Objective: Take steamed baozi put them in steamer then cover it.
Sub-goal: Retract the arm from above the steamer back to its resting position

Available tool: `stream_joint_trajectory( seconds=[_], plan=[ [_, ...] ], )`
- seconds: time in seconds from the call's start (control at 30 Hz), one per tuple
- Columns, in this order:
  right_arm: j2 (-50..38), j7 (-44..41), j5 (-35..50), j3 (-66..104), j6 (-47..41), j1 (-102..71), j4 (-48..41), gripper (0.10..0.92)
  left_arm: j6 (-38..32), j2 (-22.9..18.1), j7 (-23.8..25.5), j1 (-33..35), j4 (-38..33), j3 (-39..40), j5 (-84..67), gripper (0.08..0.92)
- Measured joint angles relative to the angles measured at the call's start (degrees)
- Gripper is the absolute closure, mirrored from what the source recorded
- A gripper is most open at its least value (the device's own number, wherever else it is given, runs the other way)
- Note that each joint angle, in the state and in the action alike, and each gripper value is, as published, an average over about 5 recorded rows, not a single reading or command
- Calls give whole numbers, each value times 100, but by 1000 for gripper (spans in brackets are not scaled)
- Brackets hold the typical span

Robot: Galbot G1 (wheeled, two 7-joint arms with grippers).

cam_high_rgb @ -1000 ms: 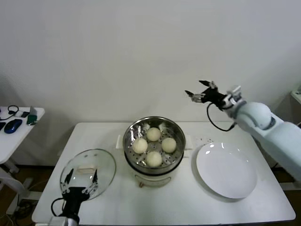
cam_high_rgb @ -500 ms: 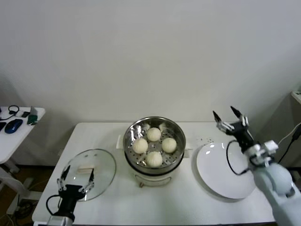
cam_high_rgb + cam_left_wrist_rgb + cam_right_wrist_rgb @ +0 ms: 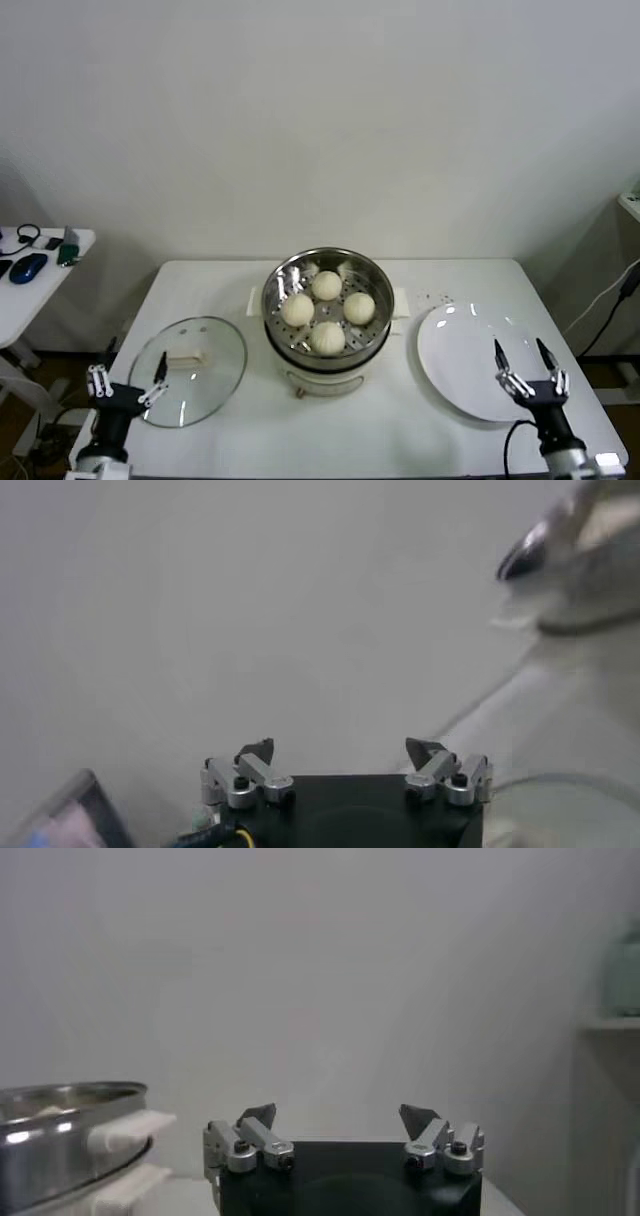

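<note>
1. Four steamed baozi (image 3: pixel 327 309) sit in the steamer (image 3: pixel 372 334), forward and right of the left claw (image 3: pixel 127 383); loading looks done.
2. The cover (image 3: pixel 215 375) lies flat on the surface (image 3: pixel 380 430), just right of that claw, whose jaws stand wide and empty.
3. Right claw (image 3: pixel 531 372) hangs wide, empty, over the white plate (image 3: pixel 470 350).
4. Next call: left claw grips the cover's handle (image 3: pixel 186 356).

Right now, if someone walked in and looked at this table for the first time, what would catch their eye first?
The shiny round steel steamer at the table's middle stands out, uncovered, with four cream-white buns inside. To its left the clear glass lid lies flat on the table; to its right sits an empty white plate. Both grippers wait open at the near edge, the left gripper by the lid and the right gripper by the plate.
</note>
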Motion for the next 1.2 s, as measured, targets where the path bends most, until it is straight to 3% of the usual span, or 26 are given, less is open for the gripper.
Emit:
stream_joint_trajectory(
  seconds=[0.27,0.5,1.2],
  plan=[
    [374,137,-247,-167,362,-206,-244,203,382,-31,-691,-335,732,67,2398,177],
    [560,217,-360,-307,507,-240,-447,203,655,-160,-983,-582,1333,270,3725,177],
    [776,283,-467,-434,741,-459,-601,203,947,-288,-1160,-1468,2573,1001,4682,177]
  ],
)
